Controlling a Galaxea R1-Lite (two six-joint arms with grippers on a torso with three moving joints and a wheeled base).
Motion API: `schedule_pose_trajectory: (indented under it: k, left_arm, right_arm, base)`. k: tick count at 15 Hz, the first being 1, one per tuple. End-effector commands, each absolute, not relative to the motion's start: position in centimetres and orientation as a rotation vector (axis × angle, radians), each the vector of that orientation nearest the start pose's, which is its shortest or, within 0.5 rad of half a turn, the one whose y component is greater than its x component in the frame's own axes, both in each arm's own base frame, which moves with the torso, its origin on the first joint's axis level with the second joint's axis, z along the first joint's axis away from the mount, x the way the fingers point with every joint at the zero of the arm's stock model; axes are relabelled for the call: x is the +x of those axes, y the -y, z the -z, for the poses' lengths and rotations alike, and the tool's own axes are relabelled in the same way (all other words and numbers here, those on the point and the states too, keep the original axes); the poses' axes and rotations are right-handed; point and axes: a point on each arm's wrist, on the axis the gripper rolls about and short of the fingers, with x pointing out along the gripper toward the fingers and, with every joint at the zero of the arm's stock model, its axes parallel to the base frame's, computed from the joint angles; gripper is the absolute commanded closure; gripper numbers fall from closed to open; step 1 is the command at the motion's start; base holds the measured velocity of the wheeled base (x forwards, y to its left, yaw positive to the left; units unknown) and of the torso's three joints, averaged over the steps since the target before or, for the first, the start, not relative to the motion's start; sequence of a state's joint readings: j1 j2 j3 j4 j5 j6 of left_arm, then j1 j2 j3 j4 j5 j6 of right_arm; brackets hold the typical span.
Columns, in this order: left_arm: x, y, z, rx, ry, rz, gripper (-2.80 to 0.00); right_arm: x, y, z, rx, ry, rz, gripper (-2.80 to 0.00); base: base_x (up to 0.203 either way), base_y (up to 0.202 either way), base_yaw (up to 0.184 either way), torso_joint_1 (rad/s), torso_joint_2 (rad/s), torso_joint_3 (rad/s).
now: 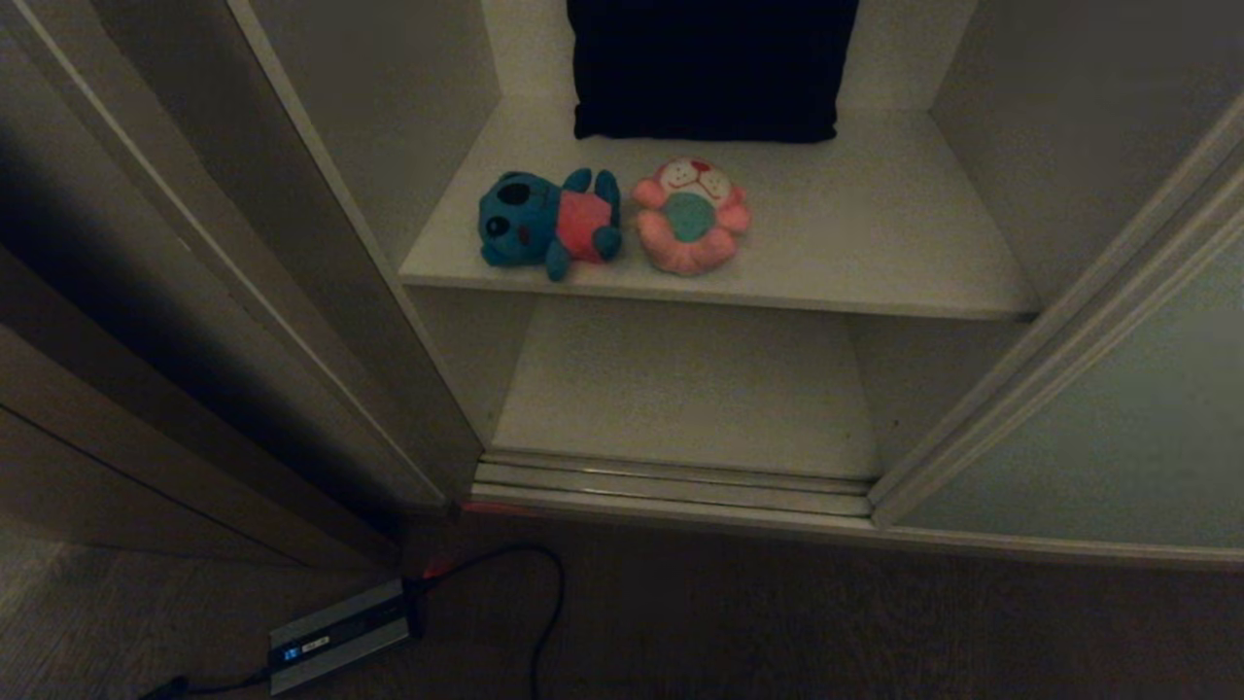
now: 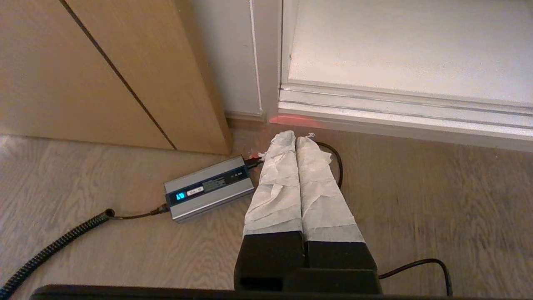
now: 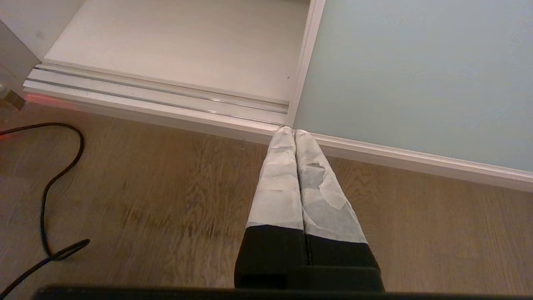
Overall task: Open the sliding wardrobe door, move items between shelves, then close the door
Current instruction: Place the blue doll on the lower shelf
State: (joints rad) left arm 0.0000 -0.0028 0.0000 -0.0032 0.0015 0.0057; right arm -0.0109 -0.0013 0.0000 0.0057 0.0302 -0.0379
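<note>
Softly stuffed, the teal plush bear in a red shirt (image 1: 549,224) is judged light and squashable, best pinched at the belly; left tool (image 2: 296,137) and right tool (image 3: 290,132) are being held pressed together above the floor.

The left gripper (image 2: 296,139) hangs above the wooden floor (image 2: 437,200), its two tape-wrapped fingers (image 2: 275,187) pressed together. Just beside them lies a grey power box (image 2: 209,188) with a coiled cable (image 2: 54,246). Beyond are the wardrobe's door track (image 2: 399,114), the bottom shelf (image 2: 408,50) and a brown wooden panel (image 2: 83,71).
</note>
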Motion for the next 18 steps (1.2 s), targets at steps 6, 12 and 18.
schedule_pose_trajectory:
  k: [6, 12, 18]
  left_arm:
    - [-2.29, 0.0, -7.59, 0.005, 0.006, -0.002, 0.0]
    - [-2.29, 0.0, -7.59, 0.005, 0.006, -0.002, 0.0]
    - [-2.46, 0.01, -8.15, 0.087, 0.025, 0.001, 0.0]
  right_arm:
    - [-2.26, -0.09, -7.4, -0.038, -0.009, -0.02, 0.0]
    - [-2.25, -0.09, -7.36, -0.038, -0.01, -0.02, 0.0]
    - [-2.26, -0.09, -7.4, -0.038, -0.009, -0.02, 0.0]
  base:
    - [0.078, 0.0, 0.0, -0.001, 0.0, 0.001]
    - [0.164, 0.0, 0.0, 0.004, 0.0, 0.003]
    - [0.0, 0.0, 0.0, 0.0, 0.0, 0.0]
